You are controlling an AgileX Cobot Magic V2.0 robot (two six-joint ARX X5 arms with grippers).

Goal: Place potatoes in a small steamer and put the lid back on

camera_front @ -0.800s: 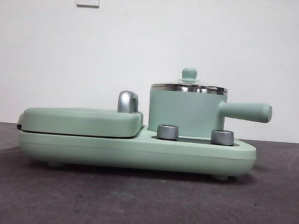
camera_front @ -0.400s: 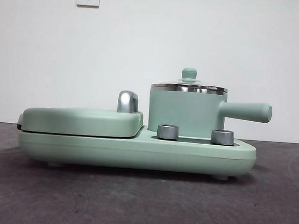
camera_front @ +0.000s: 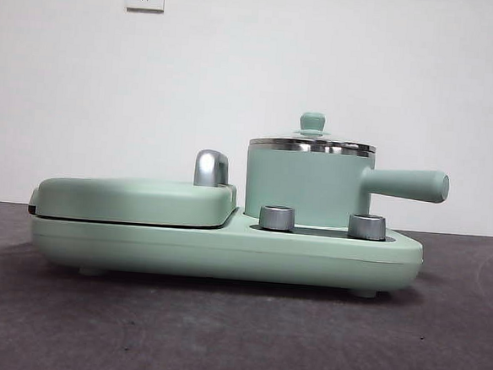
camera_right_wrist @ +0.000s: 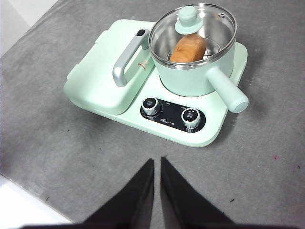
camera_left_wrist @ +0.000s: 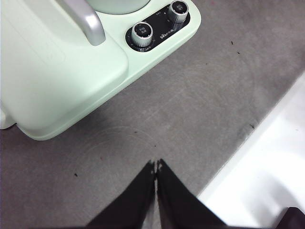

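Potato [camera_right_wrist: 188, 47]: we see 1 in the pot [camera_right_wrist: 195, 78], under the lid [camera_right_wrist: 192, 32], well apart from both grippers.
Left gripper [camera_left_wrist: 156, 163]: fingers pressed together, empty.
Right gripper [camera_right_wrist: 157, 161]: fingers nearly together, empty.

The right pincer [camera_right_wrist: 157, 161] hangs above the grey counter [camera_right_wrist: 57, 138], well apart from the appliance, its jaws nearly together with only a thin gap showing. The lid [camera_right_wrist: 192, 33] sits on the small steamer [camera_right_wrist: 193, 76], and through the glass lies the potato [camera_right_wrist: 188, 49] (orange-brown, apparently resting on the pot's floor).
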